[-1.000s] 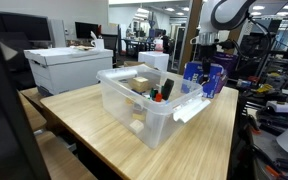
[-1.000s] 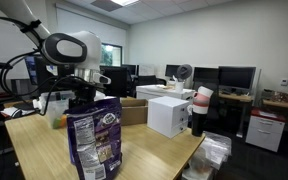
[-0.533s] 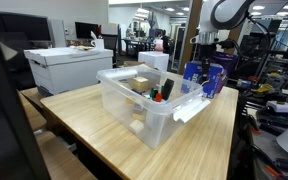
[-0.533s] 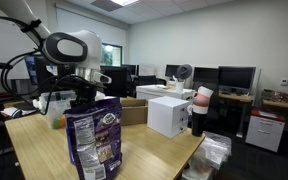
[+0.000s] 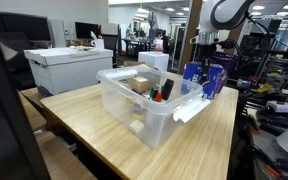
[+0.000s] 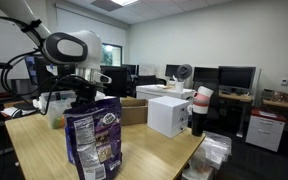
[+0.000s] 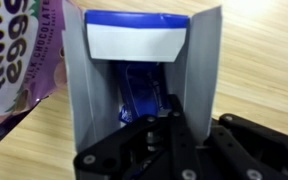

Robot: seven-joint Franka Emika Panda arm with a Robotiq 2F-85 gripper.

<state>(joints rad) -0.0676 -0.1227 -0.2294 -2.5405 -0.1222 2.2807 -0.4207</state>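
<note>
The blue packet (image 7: 142,95) sits down inside an open carton (image 7: 139,35) in the middle of the wrist view. The carton's side flaps are spread wide and its blue-and-white top flap is folded back at the upper centre, which leaves the mouth open for a reach inside. The fingers (image 7: 176,128) come in from the lower centre and are closed on the carton's right side, one inside and one outside. The opening is narrow, and there is little room on either side.

At the left edge of that view a purple bag of chocolate eggs (image 7: 14,60) leans just beside the carton, with a corner passing behind the left flap. Both stand on the wooden surface (image 7: 259,60).

In an exterior view the carton (image 5: 214,78) is at centre right, under the arm (image 5: 224,15). A clear bin (image 5: 149,100) stands near it towards the middle, and a white box (image 5: 69,65) is well apart at the upper left. In an exterior view the bag (image 6: 94,140) stands upright in the lower left foreground and hides most of the carton.

Against the earlier exterior frames nothing shows as shifted: the arm, carton, bag and bin lie as they did. The fingers are too small there to compare.
</note>
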